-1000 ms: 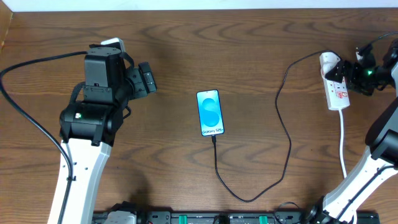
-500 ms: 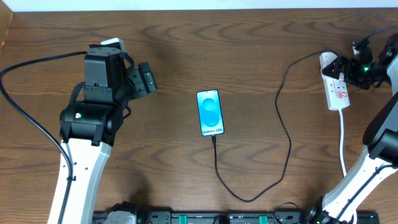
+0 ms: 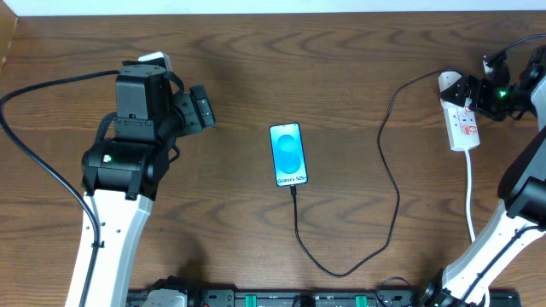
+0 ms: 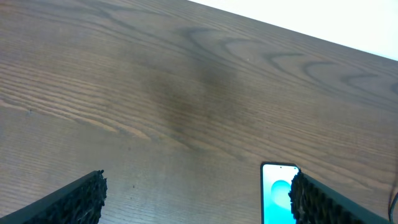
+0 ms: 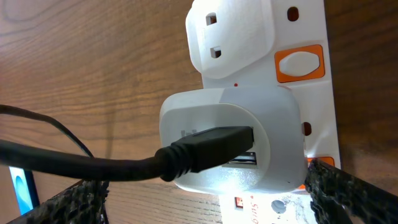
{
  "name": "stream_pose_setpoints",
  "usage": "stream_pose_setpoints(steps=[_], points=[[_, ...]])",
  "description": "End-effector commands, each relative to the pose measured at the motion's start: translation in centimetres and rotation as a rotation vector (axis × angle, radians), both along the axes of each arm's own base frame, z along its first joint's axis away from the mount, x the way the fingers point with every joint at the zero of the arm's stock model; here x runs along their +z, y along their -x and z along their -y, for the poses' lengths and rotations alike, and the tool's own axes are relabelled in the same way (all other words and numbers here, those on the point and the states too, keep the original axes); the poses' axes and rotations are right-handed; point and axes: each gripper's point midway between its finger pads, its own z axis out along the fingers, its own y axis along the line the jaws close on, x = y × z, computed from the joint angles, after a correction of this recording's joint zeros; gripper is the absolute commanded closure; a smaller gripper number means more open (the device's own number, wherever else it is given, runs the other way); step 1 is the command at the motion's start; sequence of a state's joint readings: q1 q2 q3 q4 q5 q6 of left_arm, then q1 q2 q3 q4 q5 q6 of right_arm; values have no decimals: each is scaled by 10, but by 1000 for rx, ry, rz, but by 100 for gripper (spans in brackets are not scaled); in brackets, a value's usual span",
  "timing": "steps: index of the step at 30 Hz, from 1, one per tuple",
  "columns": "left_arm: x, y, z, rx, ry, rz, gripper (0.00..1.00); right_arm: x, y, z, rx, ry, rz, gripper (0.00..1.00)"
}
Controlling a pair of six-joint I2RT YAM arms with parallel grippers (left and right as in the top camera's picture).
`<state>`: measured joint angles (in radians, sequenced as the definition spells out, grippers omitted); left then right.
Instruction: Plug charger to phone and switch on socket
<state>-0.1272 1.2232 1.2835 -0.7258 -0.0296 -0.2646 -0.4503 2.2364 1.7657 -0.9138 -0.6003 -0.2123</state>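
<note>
The phone [image 3: 288,155] lies face up mid-table, its blue screen lit; its top also shows in the left wrist view [image 4: 277,193]. The charger cable [image 3: 394,183] meets the phone's near edge, loops round and ends in a white plug head [image 5: 227,134] seated in the socket [image 3: 461,124]. My right gripper [image 3: 471,92] hangs open over that plug, its fingertips [image 5: 348,193] straddling the plug head and the strip. An orange switch [image 5: 300,62] sits beside the free outlet. My left gripper [image 3: 201,107] is open and empty, left of the phone.
The socket's white cord [image 3: 470,192] runs toward the table's near edge by the right arm's base. A black arm cable [image 3: 34,145] curves across the left side. The table's far edge [image 4: 323,31] meets a white wall.
The right gripper has shifted slightly toward the far end of the socket, then held still. The left arm, phone and cable have not moved.
</note>
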Motion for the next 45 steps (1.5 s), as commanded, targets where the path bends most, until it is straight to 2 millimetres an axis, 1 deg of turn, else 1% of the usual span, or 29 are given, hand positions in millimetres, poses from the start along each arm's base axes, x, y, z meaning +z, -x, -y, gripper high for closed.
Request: stream_pose_setpoints(steps=[1, 8, 20, 28, 33, 38, 45], points=[[7, -2, -2, 3, -13, 19, 6, -2, -5, -18, 34, -50, 10, 1], [7, -2, -2, 3, -13, 19, 7, -2, -5, -26, 36, -60, -5, 1], [7, -2, -2, 2, -13, 19, 6, -3, -9, -58, 101, -63, -16, 1], [7, -2, -2, 3, -13, 19, 7, -4, -8, -66, 90, -78, -42, 1], [7, -2, -2, 3, -13, 19, 6, -7, -8, -61, 84, -47, -47, 1], [7, -2, -2, 3, -13, 19, 7, -14, -7, -39, 51, 43, -66, 1], [7, -2, -2, 2, -13, 19, 7, -16, -3, -14, 44, 114, -61, 1]])
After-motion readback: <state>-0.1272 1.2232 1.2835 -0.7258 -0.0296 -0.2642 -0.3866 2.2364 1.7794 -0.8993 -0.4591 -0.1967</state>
